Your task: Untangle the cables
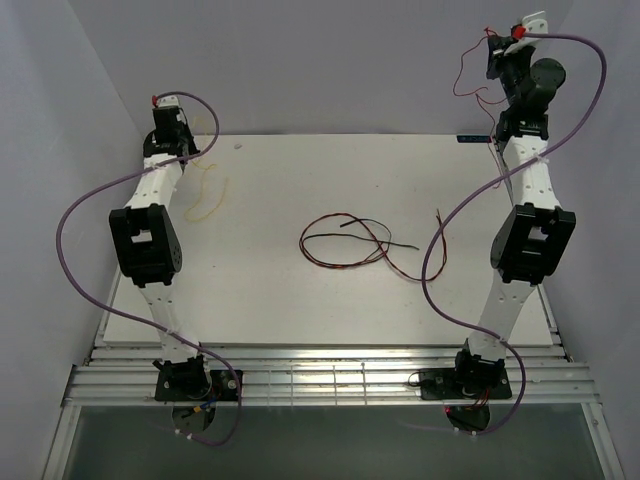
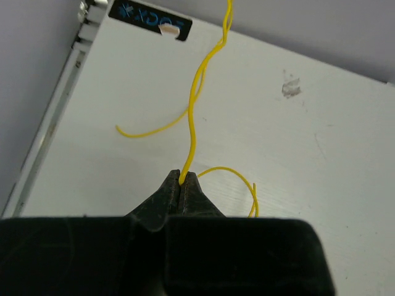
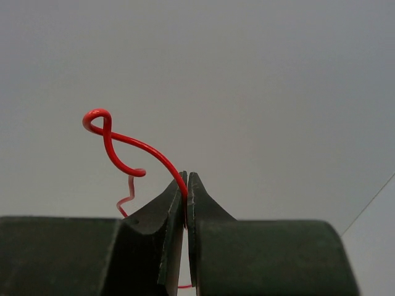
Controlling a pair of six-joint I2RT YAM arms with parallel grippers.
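A yellow cable [image 2: 192,117] runs from my left gripper [image 2: 183,175], which is shut on it, and curls over the white table [image 2: 321,185]. From above, this yellow cable [image 1: 206,192] lies at the table's far left beside my left gripper [image 1: 188,152]. My right gripper [image 3: 187,176] is raised high at the back right and shut on a curly red cable [image 3: 123,145]. That red cable [image 1: 458,80] hangs from the right gripper [image 1: 492,48] in the air. A loose loop of red and black cables [image 1: 345,240] lies mid-table, apart from both grippers.
Thick purple cables [image 1: 75,215] arc along both arms. A black label [image 2: 150,20] sits at the table's far corner, by the metal side rail [image 2: 58,105]. Grey walls enclose the table on three sides. A slatted metal frame [image 1: 330,378] spans the near edge.
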